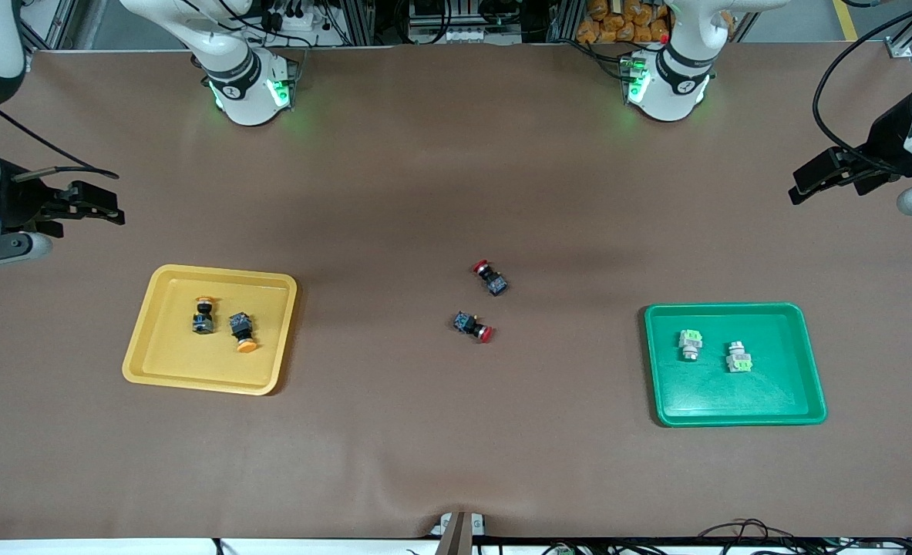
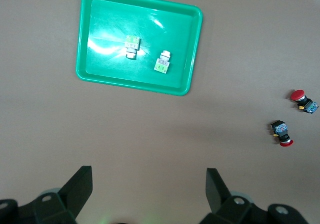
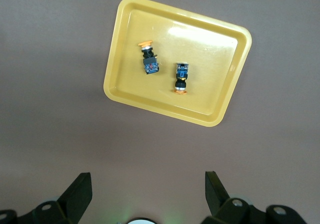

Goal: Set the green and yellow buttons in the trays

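The yellow tray [image 1: 170, 362] lies toward the right arm's end of the table and holds two yellow buttons [image 1: 204, 316] [image 1: 243, 331] lying on their sides. The green tray [image 1: 733, 401] lies toward the left arm's end and holds two green buttons [image 1: 691, 344] [image 1: 738, 358]. My left gripper [image 1: 818, 181] is open and empty, up over bare table at its end; its wrist view shows the green tray [image 2: 110, 33] and both green buttons [image 2: 132, 46] [image 2: 162, 62]. My right gripper [image 1: 116, 208] is open and empty over bare table at its end; its wrist view shows the yellow tray [image 3: 210, 53] and both yellow buttons [image 3: 148, 58] [image 3: 181, 76].
Two red-capped black buttons [image 1: 490, 277] [image 1: 473, 325] lie on the brown table mat midway between the trays; they also show in the left wrist view [image 2: 304, 100] [image 2: 281, 132]. The arm bases stand along the table edge farthest from the front camera.
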`<state>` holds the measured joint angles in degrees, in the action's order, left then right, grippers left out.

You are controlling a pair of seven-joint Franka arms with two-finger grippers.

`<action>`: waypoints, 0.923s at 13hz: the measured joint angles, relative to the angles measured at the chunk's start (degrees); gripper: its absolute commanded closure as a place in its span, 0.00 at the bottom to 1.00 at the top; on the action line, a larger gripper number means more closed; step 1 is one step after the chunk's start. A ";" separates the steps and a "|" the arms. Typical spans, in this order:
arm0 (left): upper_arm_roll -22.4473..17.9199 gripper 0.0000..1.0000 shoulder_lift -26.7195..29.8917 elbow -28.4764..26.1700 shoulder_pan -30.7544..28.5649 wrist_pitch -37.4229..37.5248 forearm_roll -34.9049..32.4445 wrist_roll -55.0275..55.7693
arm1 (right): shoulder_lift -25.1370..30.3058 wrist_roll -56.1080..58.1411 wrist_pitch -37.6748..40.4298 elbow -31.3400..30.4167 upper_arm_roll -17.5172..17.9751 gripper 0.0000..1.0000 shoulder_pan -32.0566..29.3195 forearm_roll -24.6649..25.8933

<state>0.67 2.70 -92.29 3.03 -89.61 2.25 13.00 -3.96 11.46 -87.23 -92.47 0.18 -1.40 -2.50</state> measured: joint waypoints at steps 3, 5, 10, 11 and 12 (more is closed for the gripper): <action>0.00 0.00 0.00 0.00 0.00 0.00 0.00 0.00 | 4.08 0.00 -3.89 -7.02 -0.02 0.00 -0.13 0.00; 0.00 0.00 0.00 0.00 0.00 0.00 0.00 0.00 | 5.55 0.00 -4.16 -8.61 -0.02 0.00 -0.13 0.00; 0.00 0.00 0.00 0.00 0.01 0.00 0.00 0.00 | 6.14 -0.02 -4.53 -9.48 -0.13 0.00 -0.70 0.00; 0.00 0.00 0.00 0.00 0.01 0.00 0.00 0.00 | 6.14 -0.02 -4.60 -9.48 -0.17 0.00 -1.26 0.00; 0.01 0.00 0.00 0.02 0.01 0.00 0.00 0.00 | 6.14 0.12 -4.62 -9.48 -0.18 0.00 -2.11 0.00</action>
<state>0.67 2.70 -92.27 3.04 -89.62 2.25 13.00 2.18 11.58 -91.85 -101.95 -0.01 -3.51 -2.50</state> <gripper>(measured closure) 0.000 0.000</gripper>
